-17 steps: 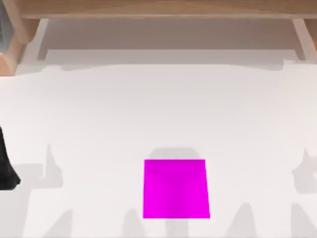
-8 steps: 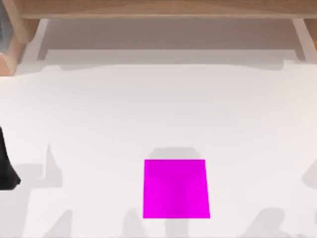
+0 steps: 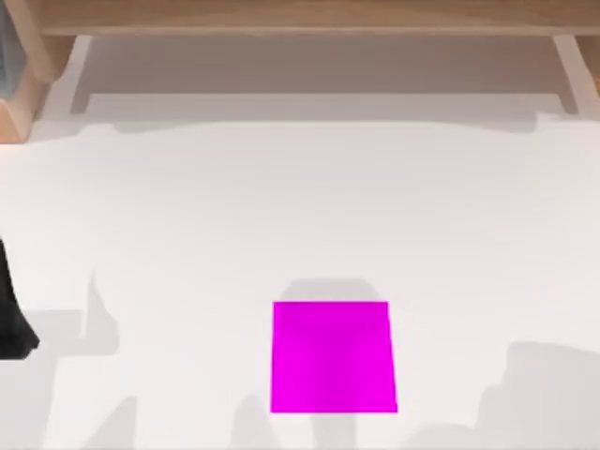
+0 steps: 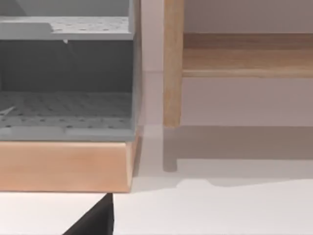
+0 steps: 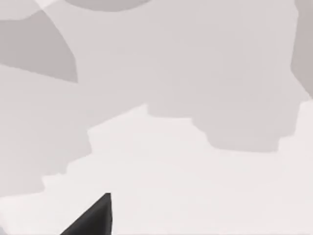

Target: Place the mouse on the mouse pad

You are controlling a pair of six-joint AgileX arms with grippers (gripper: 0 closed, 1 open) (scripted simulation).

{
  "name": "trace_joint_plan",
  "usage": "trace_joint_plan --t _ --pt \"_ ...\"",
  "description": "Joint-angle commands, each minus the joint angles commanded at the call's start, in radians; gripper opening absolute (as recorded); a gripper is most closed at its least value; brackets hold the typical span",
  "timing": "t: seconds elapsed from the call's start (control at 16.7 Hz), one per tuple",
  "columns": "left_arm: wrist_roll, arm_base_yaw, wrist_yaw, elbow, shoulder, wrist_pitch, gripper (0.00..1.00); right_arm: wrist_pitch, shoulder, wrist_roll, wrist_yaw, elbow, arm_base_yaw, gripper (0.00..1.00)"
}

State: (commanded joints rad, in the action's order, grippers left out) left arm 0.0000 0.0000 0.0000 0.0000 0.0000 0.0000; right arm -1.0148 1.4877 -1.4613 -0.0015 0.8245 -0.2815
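Observation:
The mouse pad (image 3: 332, 356) is a flat magenta square lying on the white table (image 3: 300, 206), near the front edge and slightly right of centre. Nothing rests on it. The mouse is out of view. My left gripper (image 3: 11, 319) appears as a black shape at the table's far left edge, well away from the pad, and a black corner of it (image 4: 95, 220) shows in the left wrist view. A black corner of my right gripper (image 5: 93, 218) shows in the right wrist view above bare white table crossed by grey shadows.
A wooden shelf frame (image 3: 300, 19) runs along the table's far edge, with legs at both ends. In the left wrist view, a grey perforated rack (image 4: 66, 73) on a wooden base (image 4: 63, 166) stands beside a wooden post (image 4: 172, 63). A broad shadow (image 3: 544, 394) covers the front right corner.
The shadow at the table's right side has slid from the right edge to the front right corner and grown broader. The pad and left arm have not moved.

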Motion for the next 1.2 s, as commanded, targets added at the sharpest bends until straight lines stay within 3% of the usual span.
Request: trace_joint_plan --t 0.42,0.9,1.2 --pt "0.0 0.0 0.0 0.0 0.0 0.0 1.0 -0.042 0.157 -0.302 0.004 0.303 -0.096 1.0" --pt "0.0 0.0 0.0 0.0 0.0 0.0 1.0 -0.024 0.165 -0.315 0.003 0.305 -0.096 1.0" --pt "0.0 0.0 0.0 0.0 0.0 0.0 1.0 0.173 0.254 -0.312 0.004 0.2 -0.098 1.0"
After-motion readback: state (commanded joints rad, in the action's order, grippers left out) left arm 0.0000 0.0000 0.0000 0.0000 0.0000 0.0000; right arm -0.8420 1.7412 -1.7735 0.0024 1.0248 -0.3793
